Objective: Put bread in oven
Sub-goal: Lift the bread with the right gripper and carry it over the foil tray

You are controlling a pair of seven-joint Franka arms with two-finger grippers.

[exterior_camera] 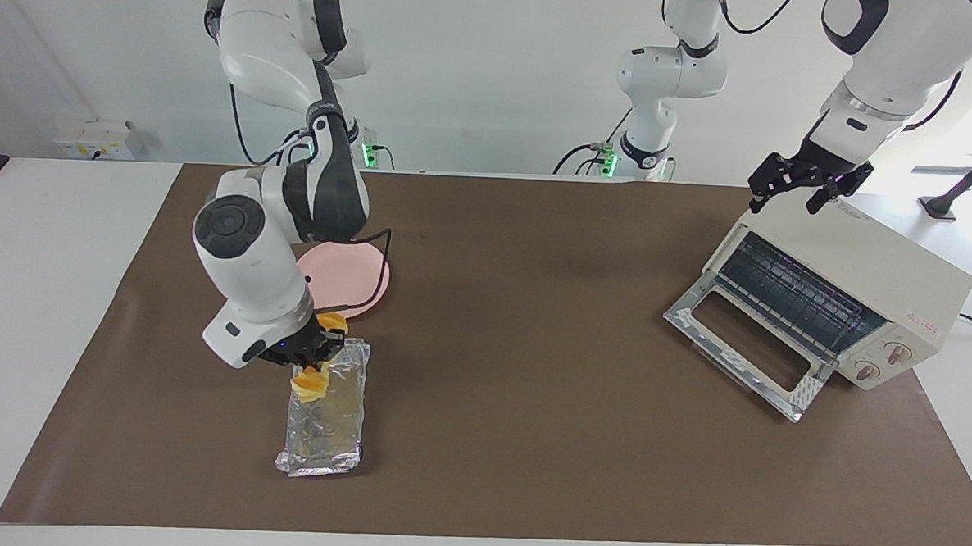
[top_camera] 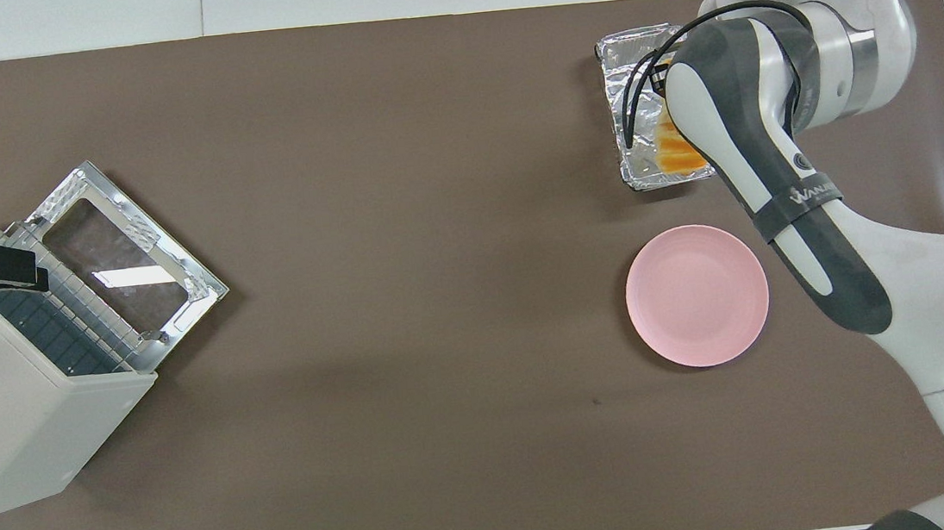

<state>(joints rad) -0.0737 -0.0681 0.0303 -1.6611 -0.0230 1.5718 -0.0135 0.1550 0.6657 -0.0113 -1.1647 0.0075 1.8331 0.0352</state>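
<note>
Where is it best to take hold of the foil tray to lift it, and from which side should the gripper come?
Probably one long raised rim of the foil tray, near the short end farther from the robots, coming from above. The tray lies flat, so its walls stand up. The right gripper holds the bread over the other end. The foil looks thin, so grip lightly.
</note>
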